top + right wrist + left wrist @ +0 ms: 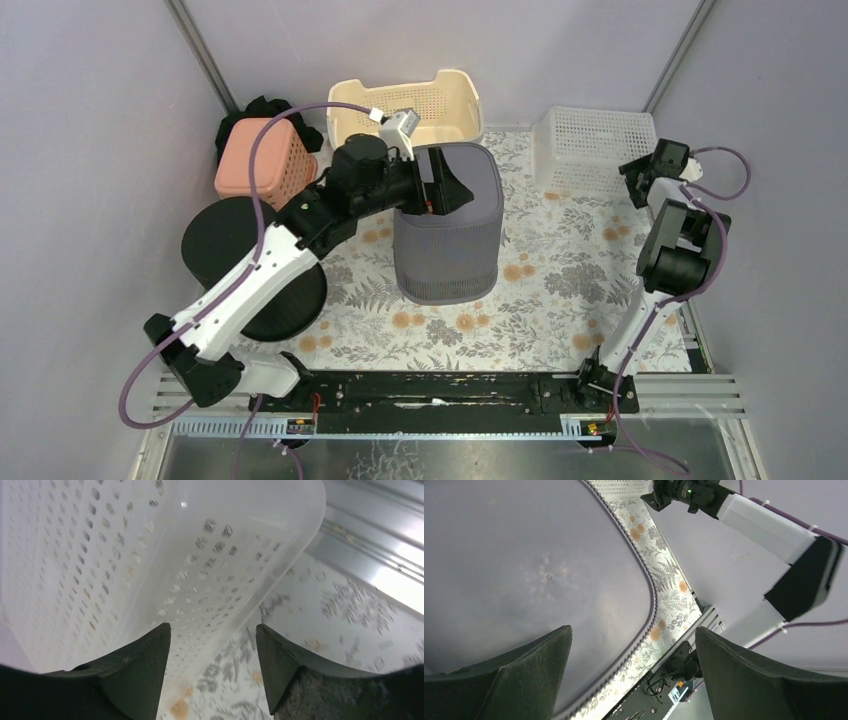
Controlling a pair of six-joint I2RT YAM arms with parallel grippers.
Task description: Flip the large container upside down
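Note:
The large container (450, 235) is a grey plastic bin standing in the middle of the floral mat, with a flat closed face upward. In the left wrist view that grey face (524, 565) with its ridged edge fills the left side. My left gripper (452, 188) (634, 650) is open and empty at the bin's top, one finger over the grey face and the other past its edge. My right gripper (640, 172) (212, 645) is open and empty, low over the mat beside the white perforated basket (592, 148) (150, 555).
A cream basket (410, 108) stands at the back behind the bin. A pink basket (265, 160) and a black round tub (245, 265) are at the left, with dark cloth (262, 108) behind. The floral mat (560, 285) covers the table.

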